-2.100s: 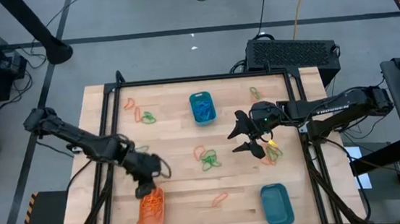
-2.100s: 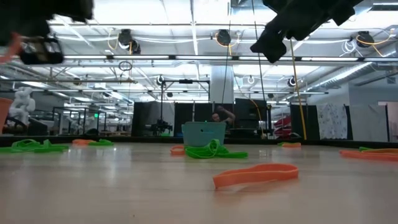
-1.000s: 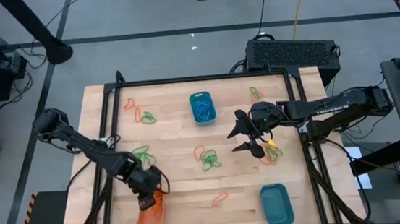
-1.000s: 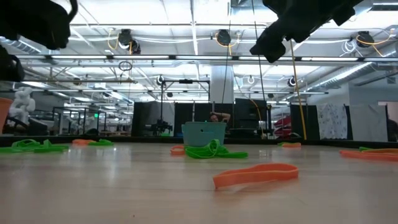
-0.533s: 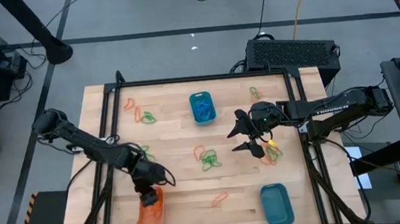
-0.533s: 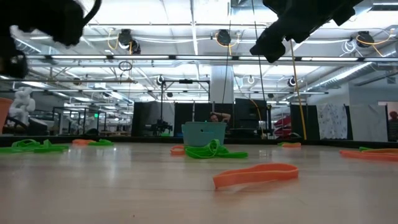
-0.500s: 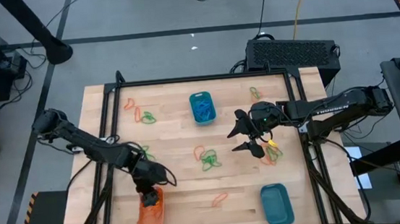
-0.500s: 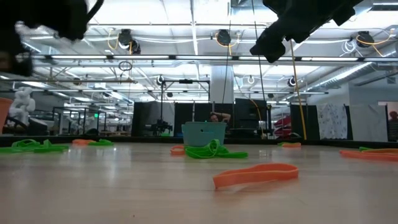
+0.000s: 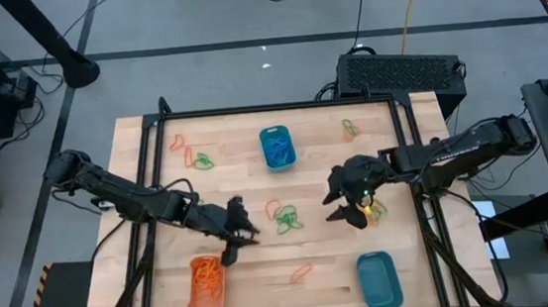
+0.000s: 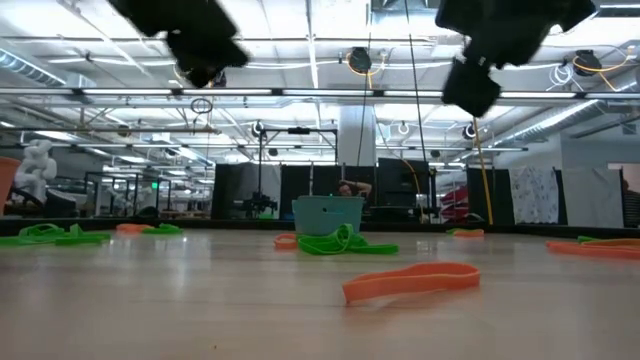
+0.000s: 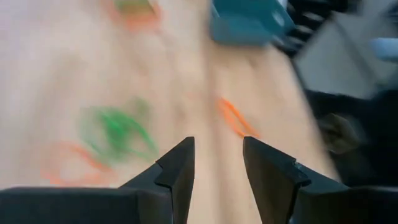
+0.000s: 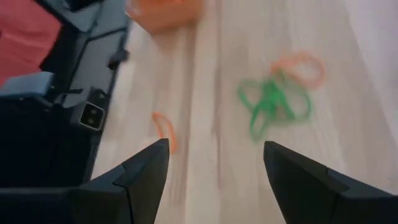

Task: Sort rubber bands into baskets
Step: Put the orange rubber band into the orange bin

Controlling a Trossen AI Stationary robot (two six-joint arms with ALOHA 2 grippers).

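Note:
Loose rubber bands lie flat on the wooden table: a green and orange cluster (image 9: 281, 215) at the middle, one orange band (image 9: 301, 270) nearer the front, and others at the far left (image 9: 195, 160) and far right (image 9: 349, 127). An orange basket (image 9: 206, 284) holds orange bands, the far teal basket (image 9: 275, 146) holds blue ones, and a second teal basket (image 9: 378, 279) stands at the front right. My left gripper (image 9: 236, 231) hovers open between the orange basket and the cluster, nothing between its fingers (image 11: 217, 162). My right gripper (image 9: 343, 202) hangs wide open to the right of the cluster (image 12: 273, 102).
A black frame runs around the table's edges (image 9: 270, 107). An orange and a green band (image 9: 370, 205) lie under my right gripper. Both grippers hang well above the tabletop in the low view (image 10: 200, 40) (image 10: 480, 60). A loose orange band lies between the cluster and the front baskets.
My left gripper has left the orange basket, swinging up and toward the table's middle while rolling and tipping nearer to level. Orange bands stay behind in the basket. My right gripper has rolled and shifted a little toward the near edge, still wide open.

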